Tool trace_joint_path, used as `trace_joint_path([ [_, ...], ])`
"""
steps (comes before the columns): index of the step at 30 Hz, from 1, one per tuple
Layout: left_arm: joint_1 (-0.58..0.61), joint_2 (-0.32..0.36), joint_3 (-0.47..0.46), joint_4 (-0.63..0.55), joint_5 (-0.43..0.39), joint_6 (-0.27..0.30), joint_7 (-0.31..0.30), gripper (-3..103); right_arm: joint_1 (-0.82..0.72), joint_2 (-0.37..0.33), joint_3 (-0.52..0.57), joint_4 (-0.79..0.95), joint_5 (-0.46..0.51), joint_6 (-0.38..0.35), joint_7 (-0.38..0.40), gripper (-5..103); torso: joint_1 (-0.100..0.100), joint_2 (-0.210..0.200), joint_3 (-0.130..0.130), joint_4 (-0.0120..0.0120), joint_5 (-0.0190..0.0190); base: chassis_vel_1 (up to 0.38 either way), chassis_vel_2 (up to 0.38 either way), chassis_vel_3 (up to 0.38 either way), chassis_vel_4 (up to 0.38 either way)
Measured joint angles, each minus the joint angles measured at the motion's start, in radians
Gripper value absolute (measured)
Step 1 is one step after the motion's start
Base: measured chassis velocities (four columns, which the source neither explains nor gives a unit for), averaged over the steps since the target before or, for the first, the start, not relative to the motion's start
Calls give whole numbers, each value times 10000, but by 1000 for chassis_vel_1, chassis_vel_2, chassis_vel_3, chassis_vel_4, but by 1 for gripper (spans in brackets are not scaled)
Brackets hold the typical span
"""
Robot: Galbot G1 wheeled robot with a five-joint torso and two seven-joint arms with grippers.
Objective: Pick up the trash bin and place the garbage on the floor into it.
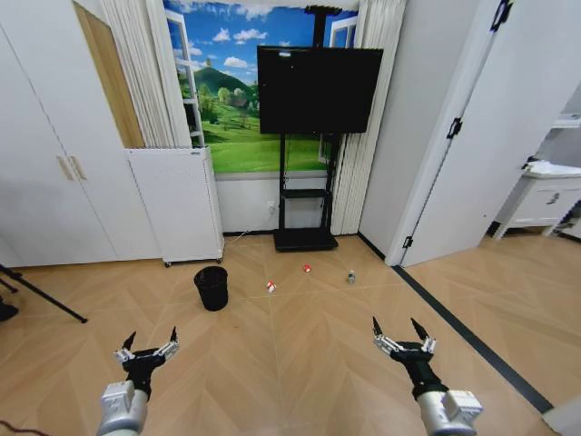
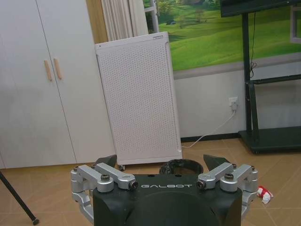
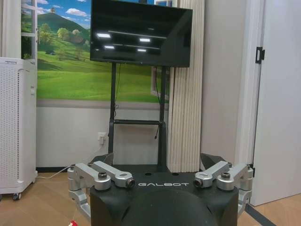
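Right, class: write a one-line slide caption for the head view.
Both open grippers, left and right, wait above the floor; black bin and litter beyond.

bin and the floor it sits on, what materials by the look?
Trash bin: matte black, sides look dark and mesh-like, likely metal or plastic; too small to settle. Floor: wood-look herringbone planks with a soft sheen, real wood or laminate.

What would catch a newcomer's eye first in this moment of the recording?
Probably the black television on its stand against the bright landscape mural on the far wall. On the wooden floor before it, the trash bin stands near the white perforated appliance, with three bits of garbage scattered to its right. The left gripper and right gripper hover open, well short of everything.
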Motion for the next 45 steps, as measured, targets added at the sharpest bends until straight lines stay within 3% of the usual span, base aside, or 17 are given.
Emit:
trace_joint_path([
  [13,-96,13,-21,134,-8,0,1,100,92,41,-8,106,200,-454,15,100,0,0,0,1,0,0,0,0,0],
  [26,-109,-32,-23,161,10,-30,5,100,88,7,5,43,406,-463,73,100,-2,1,-1,1,0,-11,12,16,-11],
  [45,-269,-48,-20,249,28,-35,19,100,144,-47,-5,-6,424,-418,47,100,3,-1,1,-1,2,-169,165,168,-168],
])
